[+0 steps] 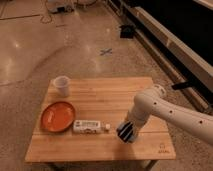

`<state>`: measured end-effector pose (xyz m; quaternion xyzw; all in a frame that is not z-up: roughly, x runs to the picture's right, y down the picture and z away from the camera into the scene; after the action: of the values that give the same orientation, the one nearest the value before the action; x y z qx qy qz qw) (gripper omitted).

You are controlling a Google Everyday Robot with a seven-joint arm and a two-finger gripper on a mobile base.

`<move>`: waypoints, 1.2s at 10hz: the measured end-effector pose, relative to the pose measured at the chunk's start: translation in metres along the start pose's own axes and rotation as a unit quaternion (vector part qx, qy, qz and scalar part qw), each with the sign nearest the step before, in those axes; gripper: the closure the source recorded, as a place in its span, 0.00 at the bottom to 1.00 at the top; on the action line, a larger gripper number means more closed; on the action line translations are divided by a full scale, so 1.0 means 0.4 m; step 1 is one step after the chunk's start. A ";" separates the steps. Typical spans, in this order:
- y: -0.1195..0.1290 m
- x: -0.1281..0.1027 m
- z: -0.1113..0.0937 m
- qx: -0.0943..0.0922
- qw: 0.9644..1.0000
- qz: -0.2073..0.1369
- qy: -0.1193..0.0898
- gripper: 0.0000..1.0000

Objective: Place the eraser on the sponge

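A white bottle with a printed label lies on its side on the wooden table (110, 95) just right of the plate. A small white piece (106, 127) sits at its right end. My gripper (125, 133) hangs low over the table's front right part, a short way right of that piece, and points down. A dark, bluish shape shows at its tip. I cannot tell whether that is the sponge or part of the gripper. No other sponge is in view.
An orange plate (57, 116) lies at the front left and a white cup (61, 85) stands at the back left. My white arm (165, 110) reaches in from the right over the table's edge. Polished floor surrounds the table, with a dark ledge at the far right.
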<state>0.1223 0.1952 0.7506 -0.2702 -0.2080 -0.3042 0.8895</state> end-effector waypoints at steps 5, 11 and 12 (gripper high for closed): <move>-0.029 0.003 0.076 -0.009 0.997 -0.066 -0.025 0.95; -0.034 0.037 0.083 -0.017 0.996 -0.085 0.002 0.29; -0.038 0.043 0.078 -0.013 0.996 -0.086 0.010 0.21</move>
<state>0.1184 0.1966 0.7890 -0.2600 -0.2175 -0.3851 0.8584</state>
